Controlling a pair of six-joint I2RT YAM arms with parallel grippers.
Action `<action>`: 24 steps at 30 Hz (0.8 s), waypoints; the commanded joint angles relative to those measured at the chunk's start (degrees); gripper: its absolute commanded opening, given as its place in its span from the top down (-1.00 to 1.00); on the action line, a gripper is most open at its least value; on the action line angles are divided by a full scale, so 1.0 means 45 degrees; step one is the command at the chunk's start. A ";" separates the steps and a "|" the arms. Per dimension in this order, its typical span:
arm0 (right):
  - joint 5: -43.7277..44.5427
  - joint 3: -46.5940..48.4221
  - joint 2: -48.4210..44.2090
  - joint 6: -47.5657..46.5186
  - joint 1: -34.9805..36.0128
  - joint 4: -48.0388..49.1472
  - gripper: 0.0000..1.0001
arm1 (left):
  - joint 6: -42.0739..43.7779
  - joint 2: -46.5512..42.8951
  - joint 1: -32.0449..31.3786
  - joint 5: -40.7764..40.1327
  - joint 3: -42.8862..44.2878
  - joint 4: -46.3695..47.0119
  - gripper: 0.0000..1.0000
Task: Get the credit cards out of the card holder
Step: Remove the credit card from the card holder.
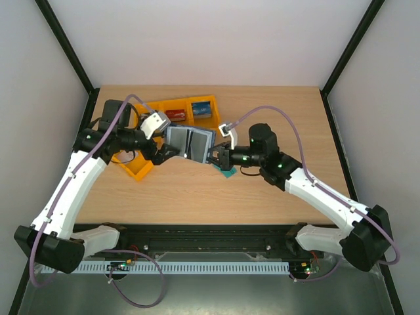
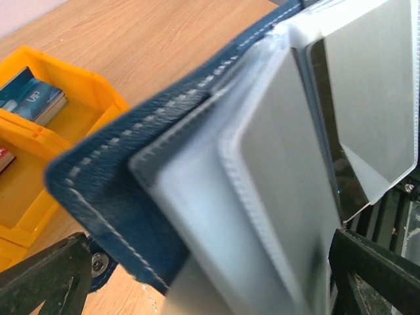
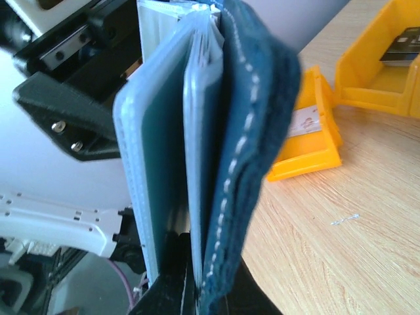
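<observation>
The navy card holder (image 1: 189, 143) hangs open above the table between both grippers. My right gripper (image 1: 215, 157) is shut on its right flap: in the right wrist view one finger sits between the sleeves and the other outside the stitched cover (image 3: 246, 164). My left gripper (image 1: 163, 153) is open, its fingers (image 2: 46, 279) wide apart on either side of the left flap (image 2: 105, 190). Grey panels show in the clear sleeves (image 2: 367, 98); I cannot tell whether they are cards. Small books lie in the orange bins (image 1: 176, 115), including a blue one (image 2: 29, 98).
Orange bins (image 1: 157, 106) stand at the back left, one (image 1: 139, 172) lying under the left wrist. A lone teal-green card (image 1: 228, 172) lies on the table under the right gripper. Bare wood spreads to the front and right.
</observation>
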 commanded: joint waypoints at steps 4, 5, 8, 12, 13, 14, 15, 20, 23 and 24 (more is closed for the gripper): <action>-0.1471 -0.0212 -0.0948 -0.1458 0.0044 0.0019 0.97 | 0.1347 -0.0143 0.0256 0.1769 0.0516 -0.1538 -0.98; -0.1635 -0.0249 -0.1021 -0.1498 0.0040 0.0108 0.97 | 0.1580 -0.0153 0.0244 0.2000 0.0539 -0.1698 -0.98; -0.1950 -0.0332 -0.1334 -0.1732 0.0044 0.0198 0.97 | 0.1876 -0.0121 0.0251 0.2468 0.0667 -0.2032 -0.98; -0.2101 -0.0426 -0.1655 -0.2158 0.0045 0.0110 0.97 | 0.1884 -0.0026 0.0256 0.2539 0.0758 -0.2086 -0.98; -0.2173 -0.0449 -0.1693 -0.2208 0.0045 0.0113 0.97 | 0.1925 -0.0004 0.0256 0.2643 0.0811 -0.2150 -0.98; -0.2257 -0.0462 -0.1685 -0.2259 0.0045 0.0118 0.97 | 0.2038 0.0013 0.0256 0.2800 0.0867 -0.2273 -0.97; -0.2302 -0.0481 -0.1677 -0.2299 0.0045 0.0133 0.97 | 0.2137 0.0045 0.0256 0.3015 0.0910 -0.2376 -0.98; -0.2483 -0.0499 -0.1618 -0.2514 0.0039 0.0165 0.97 | 0.2501 0.0225 0.0288 0.4114 0.1144 -0.2799 -0.96; -0.2446 -0.0503 -0.1599 -0.2625 0.0043 0.0158 0.97 | 0.2768 0.0322 0.0295 0.4887 0.1228 -0.3055 -0.67; -0.2430 -0.0483 -0.1605 -0.2643 0.0032 0.0158 0.97 | 0.2905 0.0362 0.0290 0.5132 0.1235 -0.3175 -0.48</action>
